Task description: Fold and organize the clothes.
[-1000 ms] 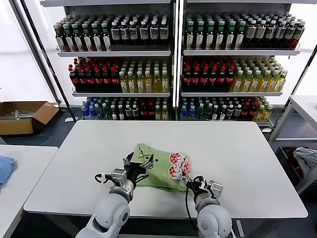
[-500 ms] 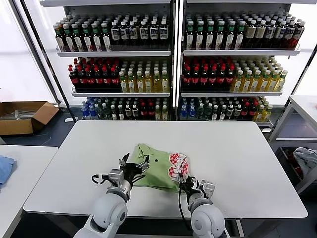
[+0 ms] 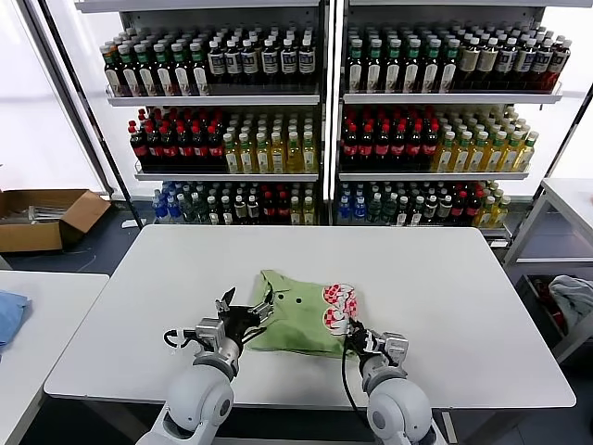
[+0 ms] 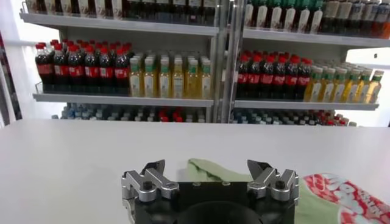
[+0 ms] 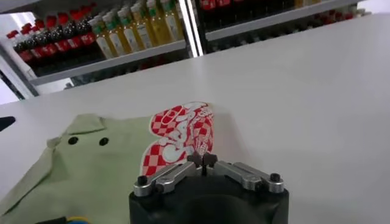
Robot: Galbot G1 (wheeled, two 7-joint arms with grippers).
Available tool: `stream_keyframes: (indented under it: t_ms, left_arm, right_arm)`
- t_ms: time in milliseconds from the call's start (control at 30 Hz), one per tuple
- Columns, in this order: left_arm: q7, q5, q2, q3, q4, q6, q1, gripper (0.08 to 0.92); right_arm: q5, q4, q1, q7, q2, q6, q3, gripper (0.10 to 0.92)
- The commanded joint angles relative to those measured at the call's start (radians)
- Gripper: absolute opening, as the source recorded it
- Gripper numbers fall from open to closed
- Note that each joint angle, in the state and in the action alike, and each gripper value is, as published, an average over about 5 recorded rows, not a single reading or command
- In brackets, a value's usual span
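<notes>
The light green polo shirt (image 3: 295,317) lies folded on the white table (image 3: 445,287), collar to the left and red-and-white patch (image 3: 337,307) to the right. My left gripper (image 3: 243,313) is open at the shirt's near left edge, raised over the table. In the left wrist view its jaws (image 4: 207,173) stand wide apart with the green fabric (image 4: 204,171) just beyond them. My right gripper (image 3: 357,337) is shut at the shirt's near right corner. In the right wrist view its closed tips (image 5: 202,159) sit at the near edge of the patch (image 5: 180,134). No fabric shows between them.
Shelves of bottles (image 3: 324,120) stand behind the table. A cardboard box (image 3: 42,218) sits on the floor at far left. A blue cloth (image 3: 7,315) lies on a side table to the left. A grey-white garment (image 3: 570,301) is at the right.
The shirt's patch end has shifted slightly right and lies flatter. My left gripper has drawn back toward me and left. My right gripper moved left, then a little right.
</notes>
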Motion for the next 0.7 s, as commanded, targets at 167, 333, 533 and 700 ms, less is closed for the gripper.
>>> stream_keyframes:
  t_ms: [167, 333, 533, 700]
  left_arm:
    - [-0.001, 0.005, -0.019, -0.019, -0.04, 0.0, 0.033, 0.823]
    - [0.0, 0.006, -0.024, -0.026, -0.055, 0.0, 0.051, 0.823]
    - [0.002, 0.011, -0.034, -0.026, -0.069, 0.002, 0.068, 0.823]
    - [0.005, 0.02, -0.042, -0.022, -0.081, 0.001, 0.086, 0.823]
  right_arm:
    - [-0.244, -0.139, 0.041, -0.1, -0.223, 0.002, 0.119, 0.115]
    - [-0.404, -0.159, 0.033, -0.151, -0.209, 0.011, 0.135, 0.121]
    - [-0.576, 0.003, -0.034, -0.143, -0.141, 0.088, 0.121, 0.249]
    - [-0.527, 0.134, -0.114, -0.135, -0.068, 0.074, 0.058, 0.388]
